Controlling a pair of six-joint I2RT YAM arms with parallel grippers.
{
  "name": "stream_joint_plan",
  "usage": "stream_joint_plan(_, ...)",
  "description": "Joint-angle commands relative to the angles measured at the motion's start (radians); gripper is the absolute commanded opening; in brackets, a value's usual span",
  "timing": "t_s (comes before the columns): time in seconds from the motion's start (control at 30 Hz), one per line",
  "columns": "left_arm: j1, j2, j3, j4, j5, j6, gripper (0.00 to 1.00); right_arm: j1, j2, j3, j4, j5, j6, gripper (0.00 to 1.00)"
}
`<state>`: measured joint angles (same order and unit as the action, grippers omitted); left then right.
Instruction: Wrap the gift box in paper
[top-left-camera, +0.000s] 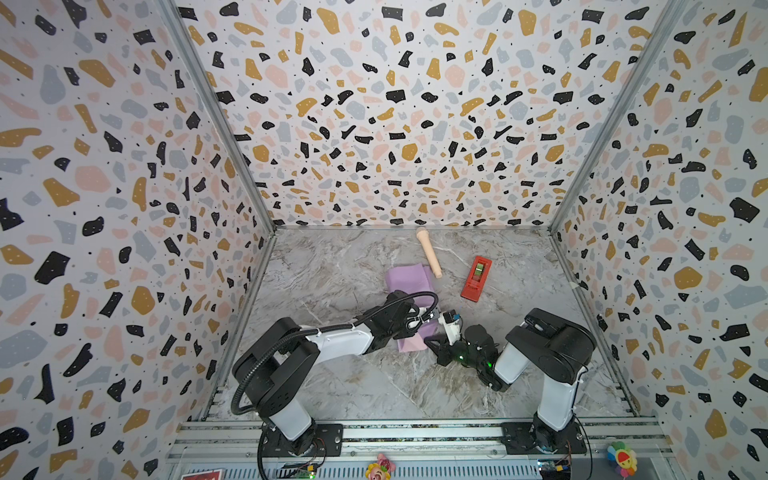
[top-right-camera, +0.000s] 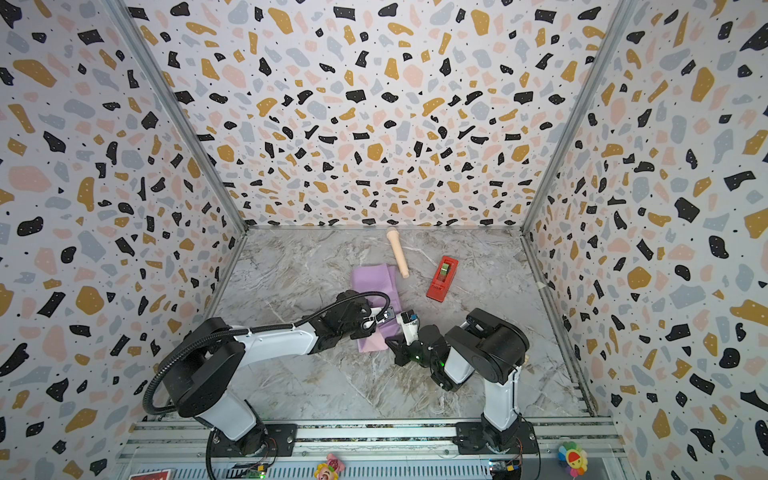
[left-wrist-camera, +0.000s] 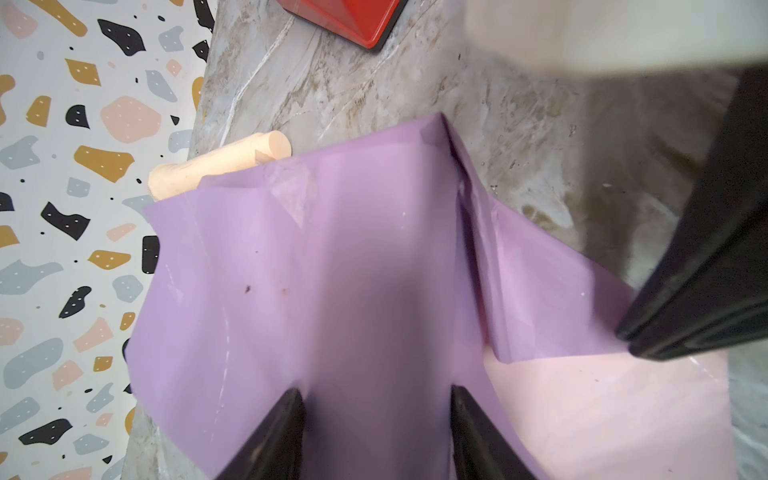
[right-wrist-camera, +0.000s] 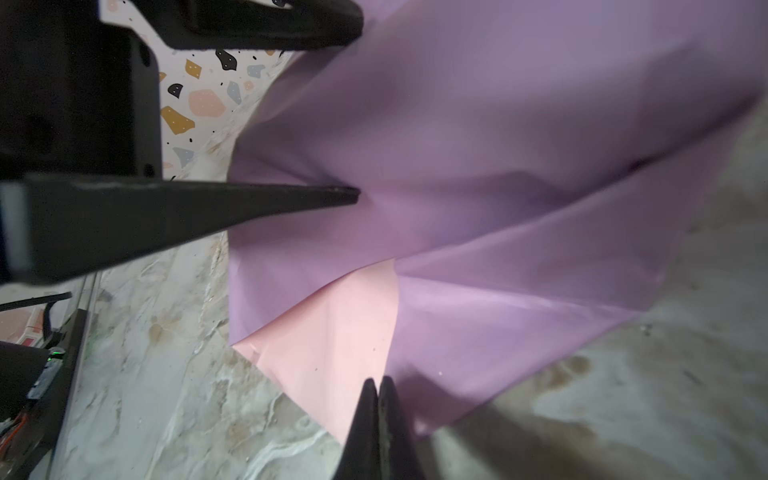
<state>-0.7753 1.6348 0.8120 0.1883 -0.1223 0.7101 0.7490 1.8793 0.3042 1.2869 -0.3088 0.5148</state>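
With the dark navy gift box hidden, presumably under the thin lilac-and-pink paper sheet (top-left-camera: 409, 280) at mid-frame, which is clamped by the half-spread left hand (left-wrist-camera: 376, 395) and touched at a loose flap by the fully closed right hand (right-wrist-camera: 378, 386), folding is judged unfinished.
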Motion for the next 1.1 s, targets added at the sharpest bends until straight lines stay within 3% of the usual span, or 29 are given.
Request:
stream_joint_plan(0.0, 0.004, 0.037, 0.000, -0.054, -0.005, -0.017, 0.54, 0.008, 0.022, -0.027, -0.098, 0.005, 0.048, 0.01)
stream_joint_plan(0.13, 0.004, 0.036, 0.000, -0.055, -0.005, -0.019, 0.54, -0.023, -0.016, 0.017, -0.177, -0.006, 0.027, 0.01)
stream_joint_plan(0.5, 0.006, 0.042, 0.001, -0.056, -0.010, -0.018, 0.54, -0.138, -0.064, 0.082, -0.242, -0.177, 0.010, 0.03)
stream_joint_plan(0.8, 0.008, 0.040, 0.005, -0.062, -0.011, -0.017, 0.54, -0.171, -0.035, 0.145, -0.375, -0.175, -0.001, 0.02)
stream_joint_plan(1.07, 0.007, 0.041, 0.007, -0.062, -0.014, -0.019, 0.54, -0.119, -0.075, 0.091, -0.484, -0.151, 0.091, 0.00)
